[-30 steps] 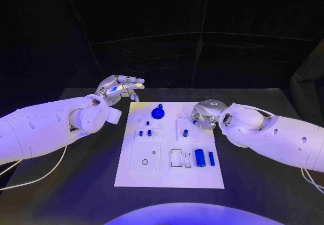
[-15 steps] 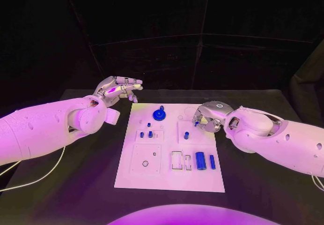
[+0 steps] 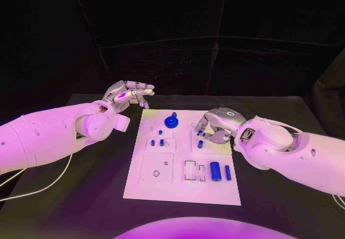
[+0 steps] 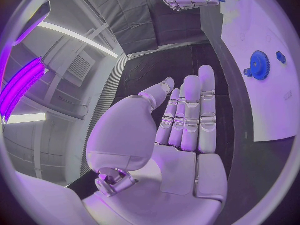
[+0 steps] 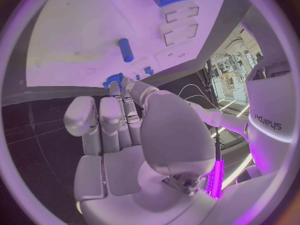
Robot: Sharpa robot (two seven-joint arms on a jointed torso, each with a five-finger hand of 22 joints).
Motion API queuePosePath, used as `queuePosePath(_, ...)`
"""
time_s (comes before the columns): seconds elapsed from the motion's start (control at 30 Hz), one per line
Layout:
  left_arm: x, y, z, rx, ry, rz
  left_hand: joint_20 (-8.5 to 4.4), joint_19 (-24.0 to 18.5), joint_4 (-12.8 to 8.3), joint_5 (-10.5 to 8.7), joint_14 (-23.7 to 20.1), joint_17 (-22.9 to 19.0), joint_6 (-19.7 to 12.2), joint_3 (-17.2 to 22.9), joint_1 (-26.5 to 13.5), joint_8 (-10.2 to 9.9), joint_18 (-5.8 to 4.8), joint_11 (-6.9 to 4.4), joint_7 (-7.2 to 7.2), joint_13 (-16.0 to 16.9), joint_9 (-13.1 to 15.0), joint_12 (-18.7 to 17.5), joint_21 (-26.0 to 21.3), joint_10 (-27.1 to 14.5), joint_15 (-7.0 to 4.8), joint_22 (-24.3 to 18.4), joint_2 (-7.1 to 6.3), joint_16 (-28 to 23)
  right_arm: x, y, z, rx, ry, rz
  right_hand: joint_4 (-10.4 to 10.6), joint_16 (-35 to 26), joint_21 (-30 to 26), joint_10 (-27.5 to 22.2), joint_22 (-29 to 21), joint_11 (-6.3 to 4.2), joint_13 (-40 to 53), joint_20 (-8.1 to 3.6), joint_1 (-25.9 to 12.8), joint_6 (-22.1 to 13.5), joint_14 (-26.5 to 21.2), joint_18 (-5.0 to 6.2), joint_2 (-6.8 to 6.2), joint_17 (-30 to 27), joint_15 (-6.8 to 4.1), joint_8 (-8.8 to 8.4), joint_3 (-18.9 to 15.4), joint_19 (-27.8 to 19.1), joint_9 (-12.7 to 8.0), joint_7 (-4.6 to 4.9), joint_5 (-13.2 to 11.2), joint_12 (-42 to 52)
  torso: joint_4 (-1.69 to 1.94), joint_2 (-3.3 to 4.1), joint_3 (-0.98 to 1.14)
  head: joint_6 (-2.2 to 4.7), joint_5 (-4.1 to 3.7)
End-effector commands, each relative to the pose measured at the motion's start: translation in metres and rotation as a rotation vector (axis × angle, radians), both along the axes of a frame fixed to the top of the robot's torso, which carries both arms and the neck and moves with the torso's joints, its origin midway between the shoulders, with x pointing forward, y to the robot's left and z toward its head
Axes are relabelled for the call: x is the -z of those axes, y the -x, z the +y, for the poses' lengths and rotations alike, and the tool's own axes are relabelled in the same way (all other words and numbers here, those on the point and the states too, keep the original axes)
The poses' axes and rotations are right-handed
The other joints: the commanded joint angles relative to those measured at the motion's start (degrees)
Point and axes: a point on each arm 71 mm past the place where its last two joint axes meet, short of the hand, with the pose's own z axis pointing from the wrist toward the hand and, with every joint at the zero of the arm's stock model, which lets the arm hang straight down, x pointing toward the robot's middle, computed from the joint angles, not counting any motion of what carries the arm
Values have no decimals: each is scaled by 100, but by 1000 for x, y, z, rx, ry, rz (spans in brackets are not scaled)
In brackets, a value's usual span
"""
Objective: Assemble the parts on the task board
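The white task board (image 3: 144,186) lies mid-table. On it are a blue gear (image 3: 171,121), two small blue pegs (image 3: 152,142), a short blue peg (image 3: 200,144), a thick blue cylinder (image 3: 216,171) and a slim blue pin (image 3: 228,172). My right hand (image 3: 216,127) hovers over the board's far right part, fingers pointing down beside the short peg; the hand holds a small blue peg between its fingertips. My left hand (image 3: 129,93) is raised off the board's far left corner, fingers stretched out and holding nothing (image 4: 187,120). The gear (image 4: 259,65) lies beyond its fingertips.
Two rectangular slots (image 3: 189,170) sit left of the thick cylinder, and a round hole (image 3: 156,173) sits in the near left plate. Bare black table (image 3: 86,199) surrounds the board. A white cable (image 3: 43,186) trails at the left.
My right hand has shifted a little nearer and leftward over the board, with its arm reaching further in. The left hand has stayed about where it was.
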Motion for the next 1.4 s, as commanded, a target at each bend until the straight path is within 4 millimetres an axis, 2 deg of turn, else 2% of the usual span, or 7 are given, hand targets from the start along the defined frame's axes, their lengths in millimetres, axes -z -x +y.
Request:
queuePosePath(0.03, -2, 0, -3, 12, 12, -3, 10, -24, 30, 22, -42, -5, -23, -13, -48, 30, 112, 0, 19, 6, -6, 25, -11, -31, 5, -5, -1, -13, -6, 6, 15, -45, -68, -3, 7, 11, 18, 43, 5, 12, 1, 1, -36, 38, 144, -62, -3, 7, -33, -16, 31, 56, 0, 15, 36, -19, 1, 8, -4, -30, 38)
queuePosePath(0.27, -2, 0, -9, 24, 18, -3, 10, -24, 30, 22, -42, -5, -23, -13, -48, 30, 112, 0, 19, 6, -6, 25, -11, -31, 5, -5, -1, -13, -3, 14, 50, -131, -81, 42, -8, 0, 32, 36, 18, 20, 0, 4, -49, 28, 138, -64, -2, -17, -28, -29, 56, 57, -3, 24, 63, -31, 10, 10, -21, -96, 136)
queuePosePath(0.53, -3, 2, -17, 42, 25, -2, 12, -25, 31, 22, -47, -12, -28, -12, -45, 34, 113, 1, 20, 8, -5, 33, -18, -38, 6, -9, 1, -13, 24, 27, 76, -187, -66, 132, -21, 6, 44, 20, 30, 29, -3, 8, -62, 13, 135, -65, 6, -17, -21, -43, 78, 57, -8, 34, 86, -46, 11, 13, -9, -153, 223)
queuePosePath(0.77, -3, 3, -21, 53, 29, 0, 12, -25, 31, 22, -47, -12, -28, -12, -45, 34, 113, 1, 20, 8, -5, 33, -18, -38, 6, -9, 1, -13, 39, 30, 85, -203, -49, 174, -27, 5, 45, 10, 26, 35, -4, 12, -73, 2, 133, -64, 7, -25, -17, -51, 86, 52, -11, 41, 98, -55, 6, 7, -5, -190, 232)
queuePosePath(0.97, -3, 2, -23, 56, 30, 0, 14, -27, 34, 22, -54, -21, -37, -15, -46, 38, 114, 3, 23, 9, -5, 44, -26, -49, 8, -15, -1, -13, 43, 32, 90, -210, -42, 182, -29, 3, 45, 6, 24, 37, -4, 13, -77, -2, 132, -64, 7, -29, -15, -53, 88, 49, -12, 43, 103, -58, 3, 6, -2, -211, 221)
queuePosePath(1.27, -3, 2, -24, 57, 30, -1, 14, -27, 34, 22, -54, -21, -37, -15, -46, 38, 114, 3, 23, 9, -5, 44, -26, -49, 8, -15, -1, -13, 48, 34, 96, -217, -25, 186, -30, 6, 47, 5, 27, 38, -4, 13, -79, -3, 132, -64, 7, -26, -15, -54, 88, 50, -12, 44, 104, -59, 8, 7, 12, -239, 262)
queuePosePath(1.4, -3, 1, -23, 56, 29, -1, 16, -27, 36, 22, -57, -26, -41, -16, -46, 41, 114, 5, 24, 9, -5, 50, -31, -55, 9, -19, 1, -12, 52, 37, 98, -221, -13, 190, -32, 14, 52, 3, 36, 40, -4, 15, -84, -7, 133, -66, 7, -18, -13, -57, 89, 53, -13, 46, 107, -61, 4, 4, 2, -244, 270)
